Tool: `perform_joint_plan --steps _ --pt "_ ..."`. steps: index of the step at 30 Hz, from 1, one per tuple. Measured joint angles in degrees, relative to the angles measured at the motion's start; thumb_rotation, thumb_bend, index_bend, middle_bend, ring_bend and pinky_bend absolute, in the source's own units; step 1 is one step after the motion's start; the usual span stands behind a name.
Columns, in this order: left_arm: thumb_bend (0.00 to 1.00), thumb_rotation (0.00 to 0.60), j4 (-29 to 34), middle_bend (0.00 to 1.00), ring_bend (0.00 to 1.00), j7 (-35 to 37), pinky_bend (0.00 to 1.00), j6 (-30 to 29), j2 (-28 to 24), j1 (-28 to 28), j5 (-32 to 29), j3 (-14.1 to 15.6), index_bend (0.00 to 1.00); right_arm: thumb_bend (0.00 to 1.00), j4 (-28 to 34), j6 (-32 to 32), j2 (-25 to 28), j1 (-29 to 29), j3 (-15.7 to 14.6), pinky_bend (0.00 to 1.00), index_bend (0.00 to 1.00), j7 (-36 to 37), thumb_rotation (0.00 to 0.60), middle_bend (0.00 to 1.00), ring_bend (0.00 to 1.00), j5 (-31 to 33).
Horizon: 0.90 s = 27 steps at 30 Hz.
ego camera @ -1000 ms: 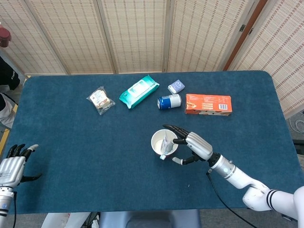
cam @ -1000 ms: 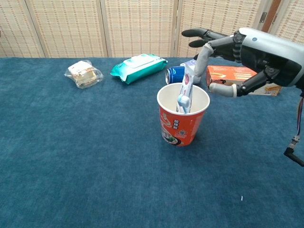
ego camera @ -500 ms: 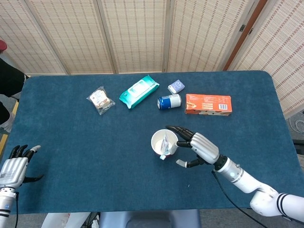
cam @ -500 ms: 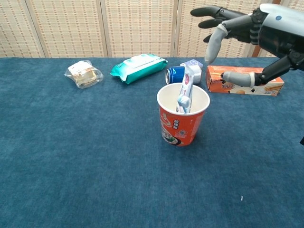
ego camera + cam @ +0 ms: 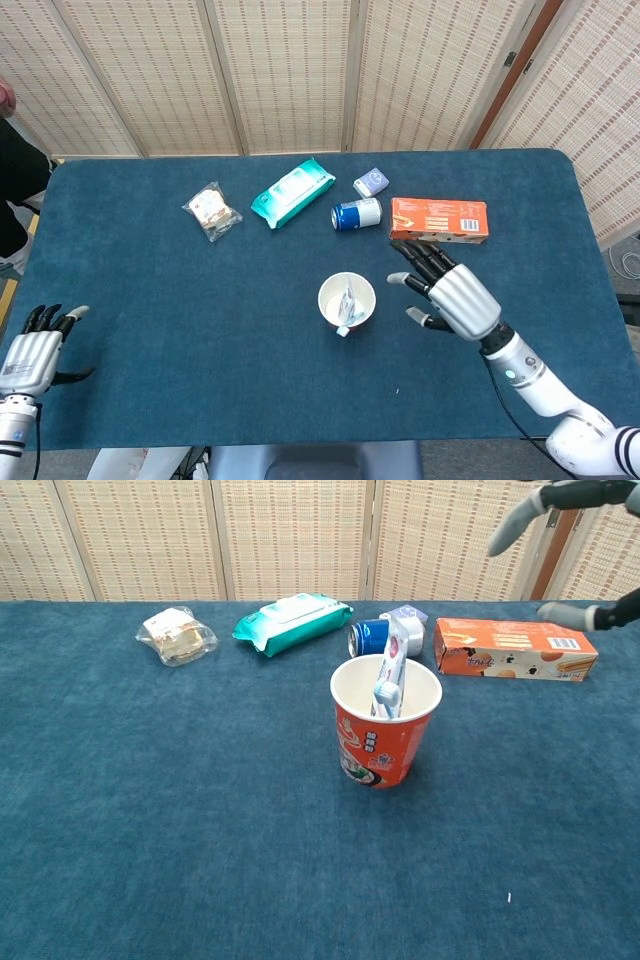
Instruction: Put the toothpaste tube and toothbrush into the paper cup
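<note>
An orange-and-white paper cup (image 5: 385, 728) (image 5: 347, 300) stands upright near the table's middle. Inside it leans a white-and-blue toothpaste tube (image 5: 391, 668) (image 5: 349, 304), its top poking above the rim. I cannot make out a toothbrush apart from the tube. My right hand (image 5: 454, 296) hovers to the right of the cup with fingers spread and nothing in it; in the chest view only its fingertips (image 5: 560, 498) show at the top right. My left hand (image 5: 30, 352) sits at the table's front left corner, fingers apart, holding nothing.
Along the far side lie a wrapped snack (image 5: 212, 210), a teal wipes pack (image 5: 291, 191), a blue can (image 5: 357, 213) on its side, a small pale pouch (image 5: 371, 181) and an orange box (image 5: 438, 219) just beyond my right hand.
My right hand has let go at the cup's rim and drawn away to the right and upward, fingers spreading. The tube stays leaning in the cup. My left hand barely moved.
</note>
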State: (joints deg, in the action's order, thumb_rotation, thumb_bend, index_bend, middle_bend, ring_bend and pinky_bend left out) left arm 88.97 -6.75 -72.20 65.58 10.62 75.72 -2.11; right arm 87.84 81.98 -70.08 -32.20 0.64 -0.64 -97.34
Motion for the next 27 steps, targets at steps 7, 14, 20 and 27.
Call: perform_joint_plan --steps 7,14,20,27 --pt "0.00 0.600 -0.30 0.25 0.09 0.18 0.05 -0.92 0.41 -0.07 1.15 0.07 0.17 0.21 10.50 -2.77 6.55 5.74 0.63 0.14 0.31 -14.62 0.600 0.00 0.00 11.57" --pt "0.00 0.600 -2.14 0.25 0.09 2.93 0.05 -3.60 1.61 -0.30 4.53 0.08 0.20 0.21 14.69 -5.12 9.71 9.92 0.57 0.14 0.30 -15.53 0.600 0.00 0.00 18.09" --pt "0.00 0.600 -4.32 0.24 0.09 4.79 0.05 -5.12 2.88 -0.49 6.14 0.01 0.21 0.21 14.26 -3.75 9.61 13.05 0.37 0.14 0.30 -13.73 0.600 0.00 0.00 18.90" --pt "0.00 0.600 -5.43 0.23 0.09 6.36 0.05 -7.05 3.21 -0.91 5.81 -1.23 0.22 0.21 14.29 -0.37 9.24 17.18 0.21 0.14 0.30 -12.73 0.600 0.00 0.00 19.90"
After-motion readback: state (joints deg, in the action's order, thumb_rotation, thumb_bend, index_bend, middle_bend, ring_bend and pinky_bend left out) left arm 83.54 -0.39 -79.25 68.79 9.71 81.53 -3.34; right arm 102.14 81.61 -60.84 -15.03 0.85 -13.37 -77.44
